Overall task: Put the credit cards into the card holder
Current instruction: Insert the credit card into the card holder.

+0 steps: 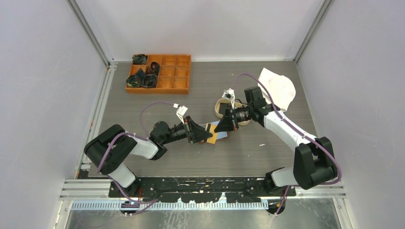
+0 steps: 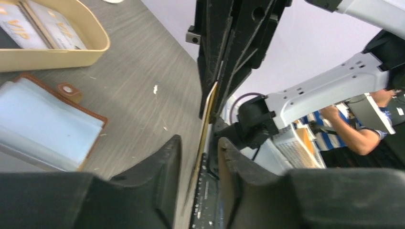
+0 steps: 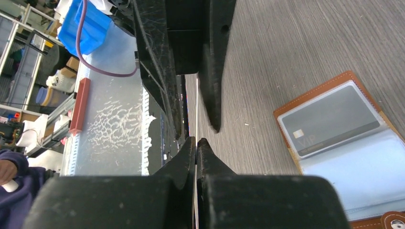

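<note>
The brown card holder (image 1: 216, 137) lies open on the table between both grippers; it also shows in the left wrist view (image 2: 47, 124) and the right wrist view (image 3: 377, 162). A grey VIP credit card (image 3: 327, 121) sits in one of its clear pockets. My right gripper (image 3: 196, 140) is shut on a thin card (image 3: 196, 107), held edge-on above the table. That card's edge (image 2: 206, 119) runs between the fingers of my left gripper (image 2: 199, 140), which is open with its jaws apart on either side. In the top view the left gripper (image 1: 204, 133) and the right gripper (image 1: 219, 125) meet tip to tip.
An oval tan tray (image 2: 71, 57) holding more VIP cards (image 2: 52, 28) stands just behind the card holder, partly hidden under the right arm in the top view (image 1: 218, 106). An orange compartment box (image 1: 160, 73) is at the back left. A white cloth (image 1: 279, 88) lies at the back right.
</note>
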`<state>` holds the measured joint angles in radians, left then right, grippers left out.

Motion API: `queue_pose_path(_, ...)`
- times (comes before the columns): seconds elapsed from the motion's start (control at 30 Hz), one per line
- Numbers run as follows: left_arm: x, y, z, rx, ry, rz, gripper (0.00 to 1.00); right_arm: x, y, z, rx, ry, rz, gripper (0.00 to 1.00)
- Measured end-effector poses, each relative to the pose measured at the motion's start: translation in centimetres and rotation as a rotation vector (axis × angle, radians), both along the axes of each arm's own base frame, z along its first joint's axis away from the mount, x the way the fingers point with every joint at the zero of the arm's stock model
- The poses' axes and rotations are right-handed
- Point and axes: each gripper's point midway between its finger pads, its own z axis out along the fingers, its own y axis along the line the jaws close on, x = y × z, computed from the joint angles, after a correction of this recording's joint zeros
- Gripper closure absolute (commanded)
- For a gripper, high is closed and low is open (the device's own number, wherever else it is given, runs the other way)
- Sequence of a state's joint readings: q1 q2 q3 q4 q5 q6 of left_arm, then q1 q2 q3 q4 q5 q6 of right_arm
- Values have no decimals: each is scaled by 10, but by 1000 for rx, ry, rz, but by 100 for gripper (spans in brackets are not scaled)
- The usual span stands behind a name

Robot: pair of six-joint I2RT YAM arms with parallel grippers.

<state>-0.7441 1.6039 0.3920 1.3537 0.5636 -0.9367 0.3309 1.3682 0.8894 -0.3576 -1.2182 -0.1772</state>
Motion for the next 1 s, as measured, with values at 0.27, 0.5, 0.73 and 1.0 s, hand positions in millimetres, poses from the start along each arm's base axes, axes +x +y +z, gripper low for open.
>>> queue_pose_path(0.27,8,34,-11,70,13,153,41,8,-2,-15,-66,15,-45,99)
queue_pose_path(0.5,20,65,-23,300,11,292,42,31,-7,-61,-236,150,-123,99)
queue_pose_path(0.73,17,80,-72,486,107,311,44,46,-16,-77,-347,163,-188,99)
queue_pose_path(1.0,21,77,-107,594,208,296,42,65,-22,-93,-443,202,-213,99)
